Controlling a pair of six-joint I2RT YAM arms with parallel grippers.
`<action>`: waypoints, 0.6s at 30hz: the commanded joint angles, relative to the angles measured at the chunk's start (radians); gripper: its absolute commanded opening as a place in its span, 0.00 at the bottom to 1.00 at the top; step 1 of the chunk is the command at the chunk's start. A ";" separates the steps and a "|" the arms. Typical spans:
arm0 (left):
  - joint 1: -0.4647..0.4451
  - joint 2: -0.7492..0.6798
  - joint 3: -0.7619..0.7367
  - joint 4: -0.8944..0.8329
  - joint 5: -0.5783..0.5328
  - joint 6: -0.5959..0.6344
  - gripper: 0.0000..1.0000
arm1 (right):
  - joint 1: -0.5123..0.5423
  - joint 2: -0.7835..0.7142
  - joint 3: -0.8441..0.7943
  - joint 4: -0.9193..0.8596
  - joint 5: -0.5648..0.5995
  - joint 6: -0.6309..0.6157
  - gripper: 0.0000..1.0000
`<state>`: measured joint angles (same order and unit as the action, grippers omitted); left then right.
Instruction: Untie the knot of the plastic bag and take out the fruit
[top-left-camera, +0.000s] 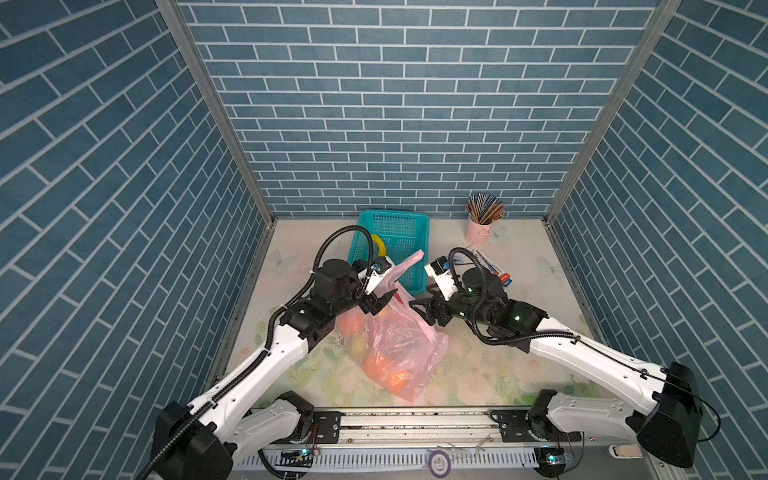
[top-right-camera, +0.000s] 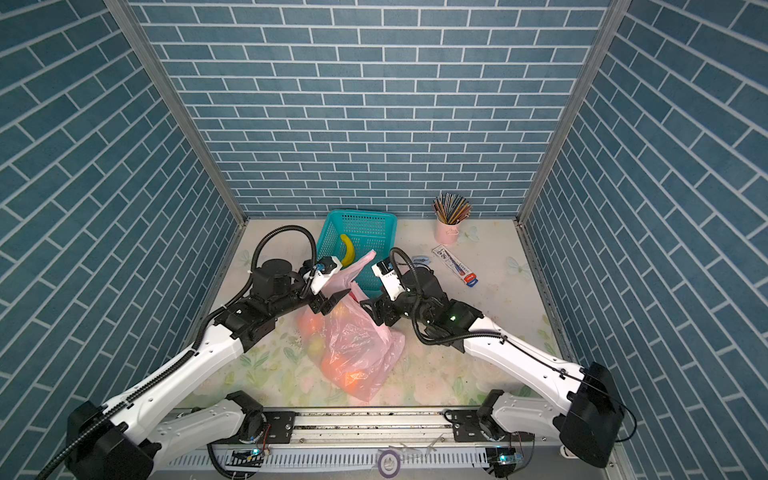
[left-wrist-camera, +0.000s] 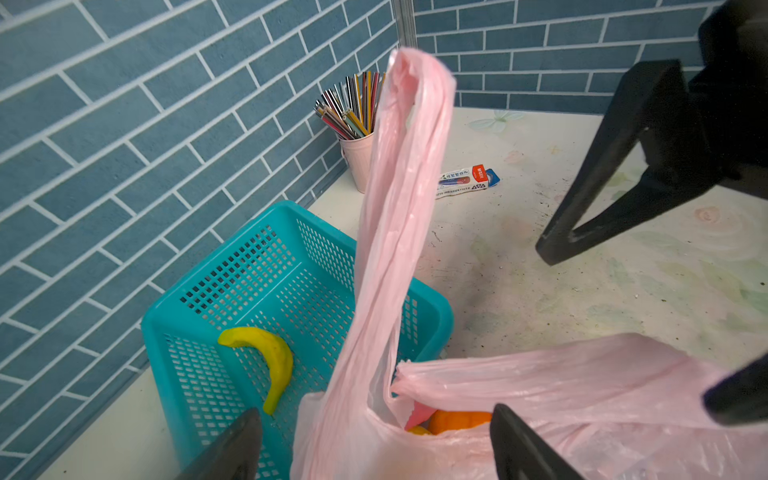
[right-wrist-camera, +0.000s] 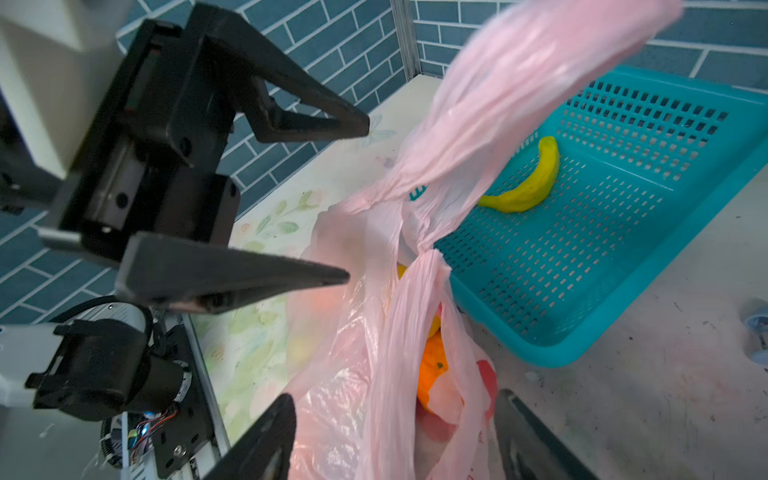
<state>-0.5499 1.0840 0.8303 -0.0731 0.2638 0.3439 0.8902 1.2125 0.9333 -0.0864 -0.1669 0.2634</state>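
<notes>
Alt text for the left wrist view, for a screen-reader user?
A pink plastic bag fills the foreground, one handle strip standing tall and an orange fruit showing in its open mouth, between the open jaws of the left gripper. Behind it, a teal basket holds a yellow banana, with a pink cup of pencils beyond.

So the plastic bag sits mid worktop, fruit inside. Right behind it is the basket, banana in it. Back right there's the pencil cup, with the pen pack in front.
</notes>
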 joint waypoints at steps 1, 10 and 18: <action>-0.012 0.049 0.018 0.100 -0.084 -0.103 0.85 | -0.015 0.059 0.012 0.053 0.021 0.006 0.75; -0.010 0.204 0.118 0.077 -0.190 -0.246 0.44 | -0.054 0.193 0.047 0.087 -0.195 0.052 0.26; 0.021 0.222 0.149 0.088 -0.218 -0.354 0.02 | -0.043 0.099 -0.035 0.136 -0.349 0.146 0.03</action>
<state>-0.5472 1.2976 0.9394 -0.0036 0.0723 0.0654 0.8371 1.3762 0.9348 0.0006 -0.4049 0.3534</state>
